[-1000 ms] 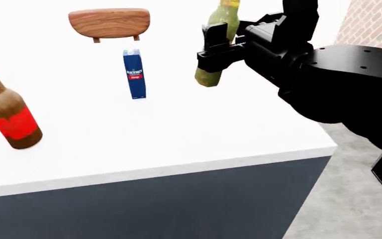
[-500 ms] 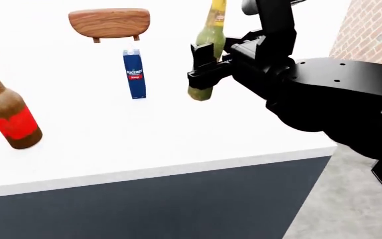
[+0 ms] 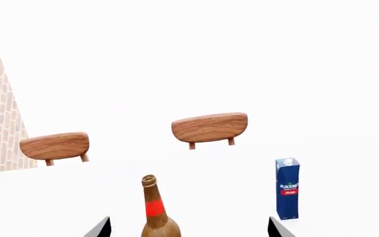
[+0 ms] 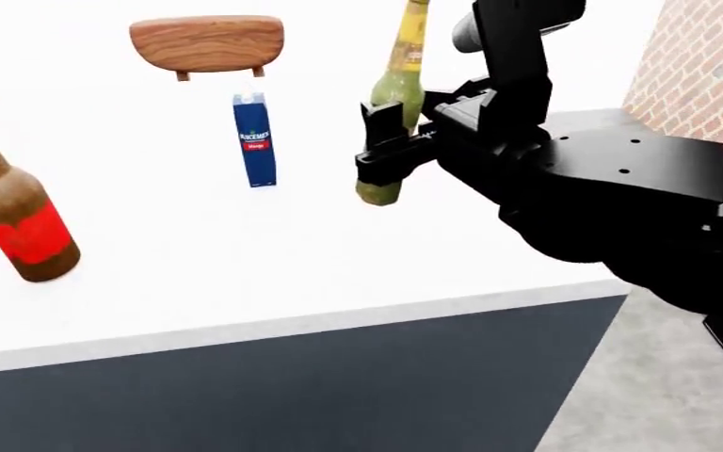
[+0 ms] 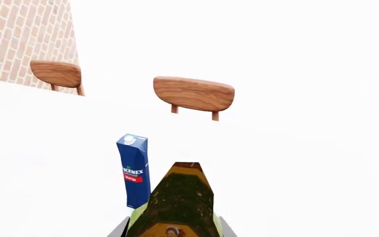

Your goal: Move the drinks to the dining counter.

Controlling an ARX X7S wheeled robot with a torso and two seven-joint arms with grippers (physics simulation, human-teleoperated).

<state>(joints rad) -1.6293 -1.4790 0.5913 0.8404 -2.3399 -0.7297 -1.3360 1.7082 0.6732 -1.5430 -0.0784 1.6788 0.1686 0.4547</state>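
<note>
Head view: the green bottle (image 4: pixel 393 99) is clamped at mid-body in the right gripper (image 4: pixel 393 141), just right of the carton (image 4: pixel 255 139) on the bench (image 4: pixel 336 273). The left gripper's (image 3: pixel 188 228) jaws are spread, the brown bottle (image 4: pixel 10 202) ahead of them.

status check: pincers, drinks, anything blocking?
Right pincer shut on slim olive-green bottle, near white counter top. Left pincer open behind tall brown bottle. Blue juice carton standing. Nothing blocking.
</note>
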